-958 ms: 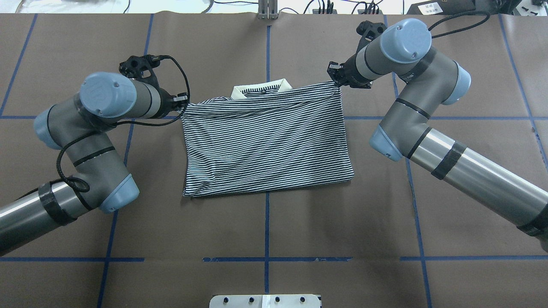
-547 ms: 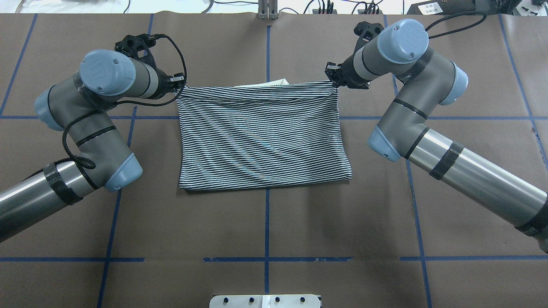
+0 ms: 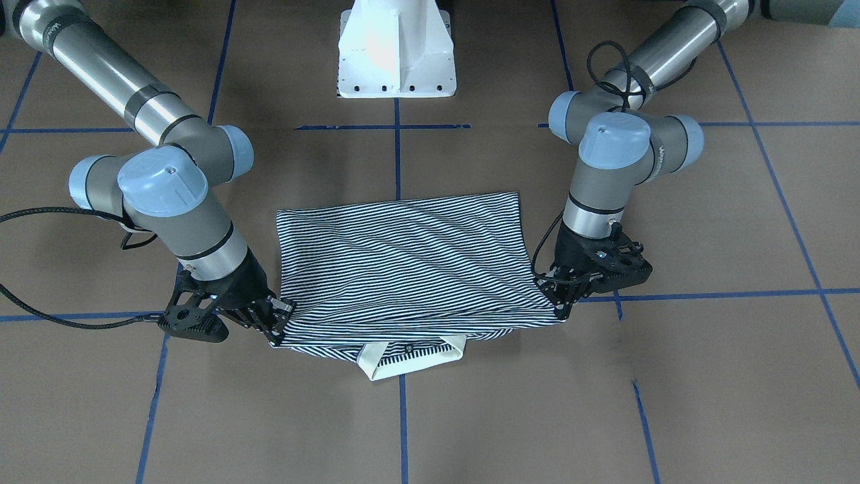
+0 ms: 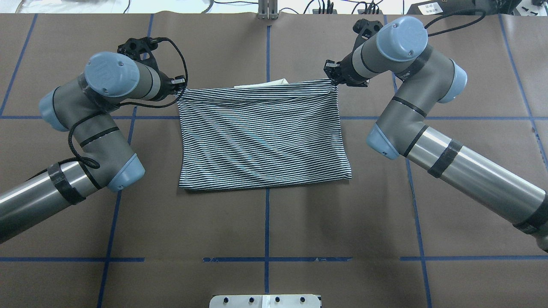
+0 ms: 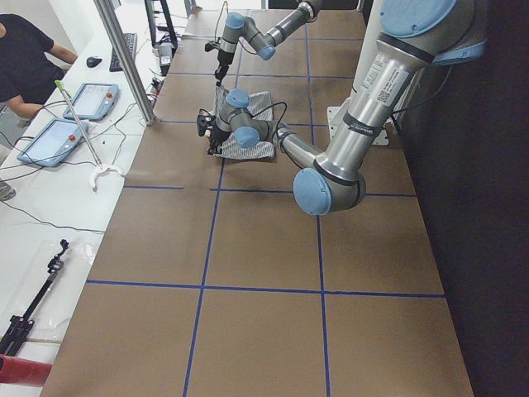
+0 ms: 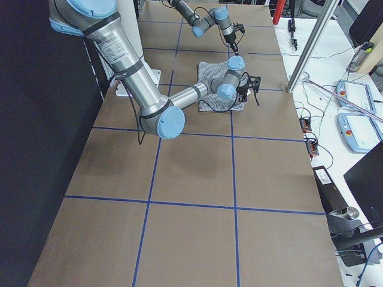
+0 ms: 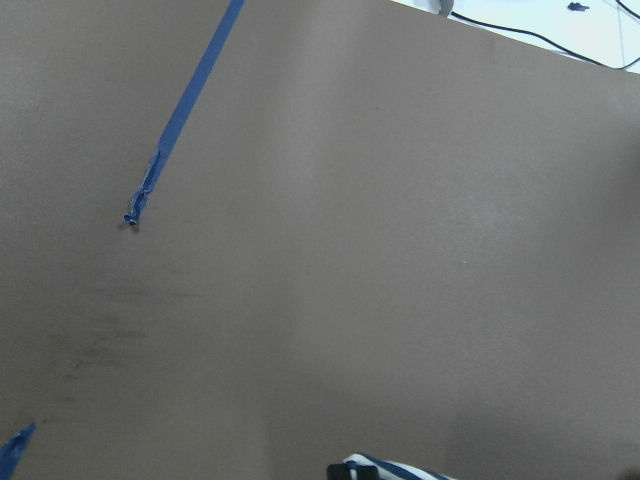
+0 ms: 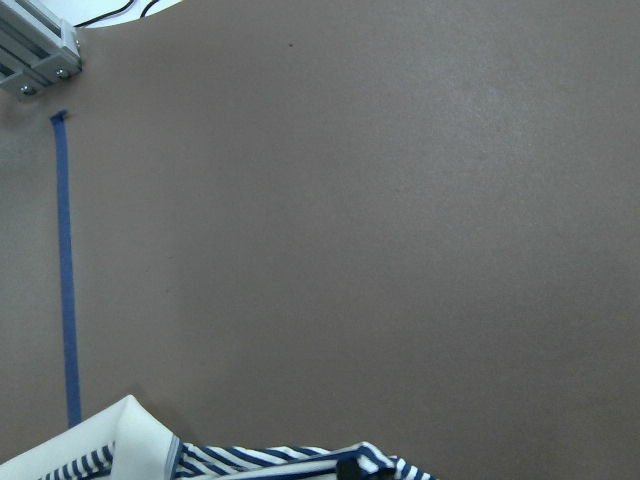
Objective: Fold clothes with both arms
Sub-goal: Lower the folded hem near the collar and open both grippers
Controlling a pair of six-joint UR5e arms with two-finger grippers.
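Black left end effector and black right end effector each clamped on far corners of folded navy-white striped polo shirt, toward far edge of brown table.

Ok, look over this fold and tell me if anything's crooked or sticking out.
The cream collar sticks out past the folded edge of the shirt, which the left gripper and right gripper hold by its corners. The fabric has diagonal wrinkles. Nothing else stands out.

Brown table, blue tape grid, folded navy-and-white striped polo shirt astride the centre line.
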